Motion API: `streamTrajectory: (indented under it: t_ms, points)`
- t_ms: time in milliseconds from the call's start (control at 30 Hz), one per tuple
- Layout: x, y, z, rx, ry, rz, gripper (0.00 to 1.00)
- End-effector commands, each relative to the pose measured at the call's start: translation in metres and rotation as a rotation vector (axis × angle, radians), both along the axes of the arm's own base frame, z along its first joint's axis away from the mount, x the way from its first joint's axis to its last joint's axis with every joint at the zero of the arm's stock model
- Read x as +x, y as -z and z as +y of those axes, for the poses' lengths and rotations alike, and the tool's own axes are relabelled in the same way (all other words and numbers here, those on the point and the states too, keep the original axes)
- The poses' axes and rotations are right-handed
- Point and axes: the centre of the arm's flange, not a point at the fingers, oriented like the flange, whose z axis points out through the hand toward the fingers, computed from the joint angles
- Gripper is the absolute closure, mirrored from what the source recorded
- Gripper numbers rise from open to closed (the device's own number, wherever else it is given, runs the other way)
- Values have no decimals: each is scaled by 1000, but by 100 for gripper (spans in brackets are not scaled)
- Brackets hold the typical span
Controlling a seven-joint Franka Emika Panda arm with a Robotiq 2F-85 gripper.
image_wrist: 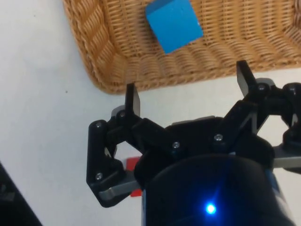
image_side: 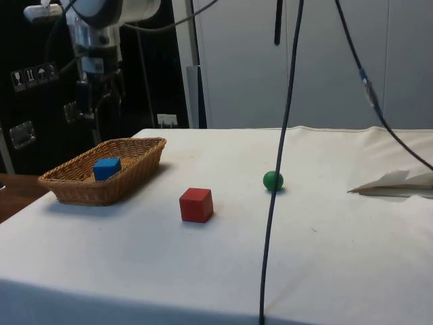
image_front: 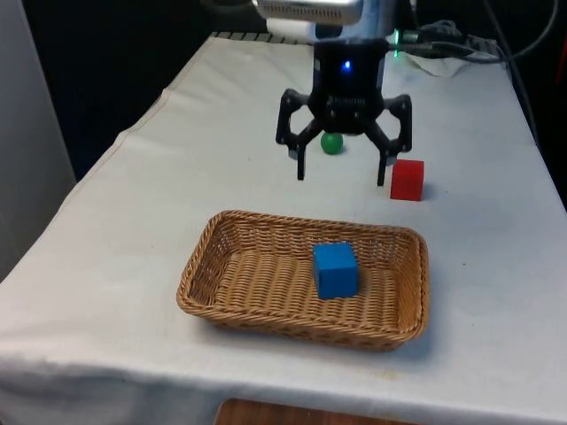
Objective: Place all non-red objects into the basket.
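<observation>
A blue cube [image_front: 335,270] [image_side: 107,168] [image_wrist: 174,23] lies inside the wicker basket [image_front: 213,257] [image_side: 139,154] [image_wrist: 94,56]. My gripper [image_front: 342,175] [image_wrist: 188,84] hangs open and empty above the basket. A small green ball [image_front: 331,142] [image_side: 273,180] rests on the cloth behind the gripper. A red cube [image_front: 407,180] [image_side: 196,204] stands on the cloth at the front view's right of the gripper, between the ball and the basket.
A crumpled sheet of paper [image_side: 396,181] [image_front: 447,64] lies near the table's far end. Dark cables [image_side: 277,203] hang in front of the side view. The table's front edge [image_front: 283,398] runs close to the basket.
</observation>
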Motion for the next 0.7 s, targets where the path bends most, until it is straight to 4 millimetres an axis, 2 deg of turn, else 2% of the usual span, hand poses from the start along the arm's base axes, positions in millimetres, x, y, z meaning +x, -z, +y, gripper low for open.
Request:
streamTrajectory:
  t_ms: [0,100,233,533,567,667]
  points:
    - [-2,-4,0,2,-1,-1,0]
    - [-13,-24,0,4,5,-6,0]
    - [-22,-37,-2,10,3,-8,0]
    - [-45,-54,-7,16,-1,-3,0]
    - [-42,-52,-7,23,-3,0,0]
    - [-55,-58,-8,15,-4,3,0]
